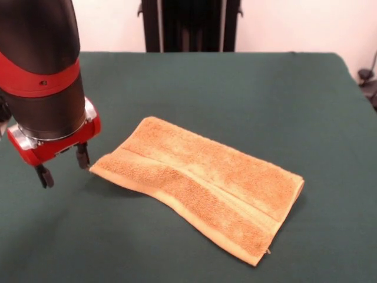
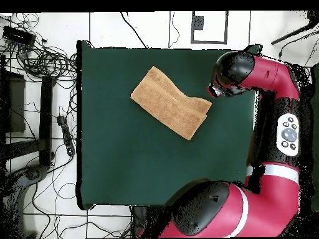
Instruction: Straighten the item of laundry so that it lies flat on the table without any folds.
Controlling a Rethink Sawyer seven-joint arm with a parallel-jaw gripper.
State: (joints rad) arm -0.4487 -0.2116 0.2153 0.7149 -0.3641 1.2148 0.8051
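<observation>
The item of laundry [image 1: 200, 186] is an orange-tan towel lying on the green table [image 1: 235, 88], doubled over into a long rectangle with a woven band running along it. Two layers show at its right end. My gripper [image 1: 63, 166] hangs at the left, a hand's breadth above the cloth of the table, open with nothing between its fingers. One fingertip [image 1: 82, 158] appears right beside the towel's left corner. In the overhead view the towel [image 2: 171, 103] lies slanted in the upper middle of the table [image 2: 124, 162], and my gripper [image 2: 214, 91] sits at its right corner under the arm's wrist.
A black stand [image 1: 188, 23] rises behind the table's far edge. Overhead, the arm's red links [image 2: 249, 205] cover the table's bottom right edge, and cables [image 2: 37, 56] lie on the floor at the left.
</observation>
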